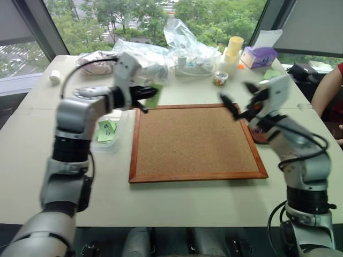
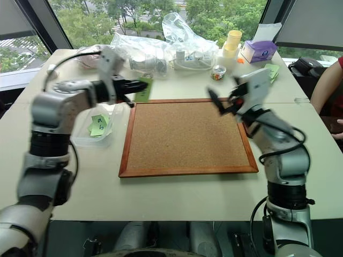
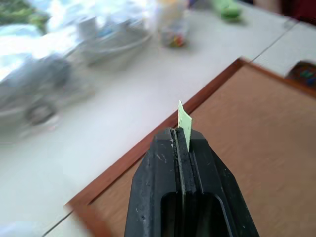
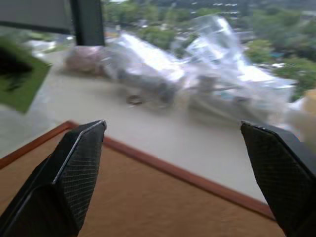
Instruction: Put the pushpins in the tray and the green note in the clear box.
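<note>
Left hand [image 2: 131, 85], as I see it, is clamped shut on the green note [image 2: 143, 89], holding it in the air above the far left corner of the corkboard [image 2: 187, 136]. My right hand [image 2: 222, 104] hangs with its fingers spread wide and empty over the corkboard's far right corner. On the desk [image 2: 177, 195], the clear box [image 2: 95, 140] sits just left of the corkboard with other green slips [image 2: 98, 125] inside it. I can make out the reddish-brown tray [image 1: 261, 138] at the corkboard's right edge, partly hidden behind my right arm. I can pick out small coloured pushpins in the tray.
</note>
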Controlling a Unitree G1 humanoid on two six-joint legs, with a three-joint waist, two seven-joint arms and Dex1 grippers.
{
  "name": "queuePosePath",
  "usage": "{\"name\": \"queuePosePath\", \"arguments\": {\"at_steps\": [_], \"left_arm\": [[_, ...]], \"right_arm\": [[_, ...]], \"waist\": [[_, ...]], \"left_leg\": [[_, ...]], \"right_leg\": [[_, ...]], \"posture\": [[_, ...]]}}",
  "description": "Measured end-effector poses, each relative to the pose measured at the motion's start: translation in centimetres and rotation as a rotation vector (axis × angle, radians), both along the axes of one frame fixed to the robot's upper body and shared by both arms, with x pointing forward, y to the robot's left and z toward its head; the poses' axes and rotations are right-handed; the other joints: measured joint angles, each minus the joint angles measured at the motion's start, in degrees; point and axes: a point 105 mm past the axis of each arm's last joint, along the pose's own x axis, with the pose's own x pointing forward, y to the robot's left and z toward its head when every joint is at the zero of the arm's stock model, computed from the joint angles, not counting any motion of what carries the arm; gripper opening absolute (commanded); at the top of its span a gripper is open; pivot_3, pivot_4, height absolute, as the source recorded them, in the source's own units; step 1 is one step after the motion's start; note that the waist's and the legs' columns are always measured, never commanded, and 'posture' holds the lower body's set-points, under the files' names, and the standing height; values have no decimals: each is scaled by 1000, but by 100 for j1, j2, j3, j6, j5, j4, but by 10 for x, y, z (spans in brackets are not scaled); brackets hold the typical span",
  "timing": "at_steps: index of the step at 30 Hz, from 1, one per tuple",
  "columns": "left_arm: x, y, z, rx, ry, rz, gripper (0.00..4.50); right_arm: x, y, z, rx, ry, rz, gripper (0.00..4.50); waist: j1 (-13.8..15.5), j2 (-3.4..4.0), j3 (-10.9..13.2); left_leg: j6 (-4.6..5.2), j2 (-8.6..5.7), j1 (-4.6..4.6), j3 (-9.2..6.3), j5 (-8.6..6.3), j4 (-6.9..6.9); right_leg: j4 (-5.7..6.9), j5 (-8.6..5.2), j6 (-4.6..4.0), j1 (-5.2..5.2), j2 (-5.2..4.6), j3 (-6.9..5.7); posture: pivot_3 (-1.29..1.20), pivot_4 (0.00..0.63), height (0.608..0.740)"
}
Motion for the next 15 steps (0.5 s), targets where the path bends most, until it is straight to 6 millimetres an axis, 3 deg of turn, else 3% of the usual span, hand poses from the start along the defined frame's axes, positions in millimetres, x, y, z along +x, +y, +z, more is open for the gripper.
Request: {"name": "queuePosePath", "arguments": {"at_steps": [3, 7, 10, 15], "left_arm": [[-4, 38, -11, -30, 91, 151, 0], [-14, 53, -44, -101, 257, 203, 0], [-18, 58, -59, -98, 304, 213, 915], [-16, 68, -66, -53, 296, 247, 3454]], "right_arm": [[-21, 36, -26, -76, 85, 192, 4477], [-26, 46, -41, -165, 88, 260, 4477], [-23, 45, -45, -174, 88, 256, 4500], [-15, 41, -44, -177, 68, 224, 4500]], "waist": [[103, -6, 3], [157, -37, 0], [158, -52, 4], [77, -53, 5]], "left_leg": [[11, -9, -12, -8, -6, 20], [26, -27, -12, -8, -15, 32], [25, -24, -12, -10, -14, 32], [21, -18, -11, -10, -12, 29]], "right_leg": [[0, 0, 0, 3, -14, -14], [-4, 0, 1, 14, -31, -14], [-3, 0, 1, 13, -29, -15], [-1, 0, 1, 11, -25, -18]], "posture": [[0, 150, 738], [0, 150, 738], [0, 150, 738], [0, 150, 738]]}}
